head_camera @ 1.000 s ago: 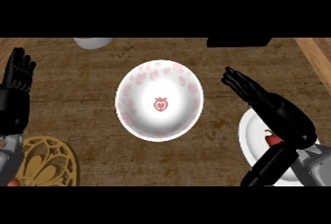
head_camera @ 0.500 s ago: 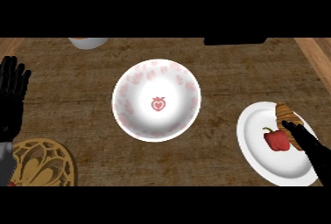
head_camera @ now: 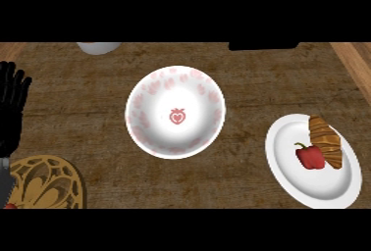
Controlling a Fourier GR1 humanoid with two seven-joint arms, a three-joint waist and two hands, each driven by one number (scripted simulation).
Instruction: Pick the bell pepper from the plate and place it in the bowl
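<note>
**Head view: pepper crowded by pastry, no grasp begun**

Head view shows the left robot hand [head_camera: 13,110] at the far left edge, fingers straight and upright, holding nothing; it is resting. Below it sits a golden woven trivet [head_camera: 39,184]. Mid-counter [head_camera: 87,132] stands the bowl [head_camera: 175,112], white with pink marks, nothing in it. At right, the white plate [head_camera: 290,171] carries the bell pepper [head_camera: 310,157], red, touching a croissant [head_camera: 326,142] on its right side. The right robot hand is out of view.

The main risk, as I judge it: fingers closing on the pepper may catch or shove the croissant, since the two touch. A sideways approach could also slide the plate toward the counter's edge.
</note>
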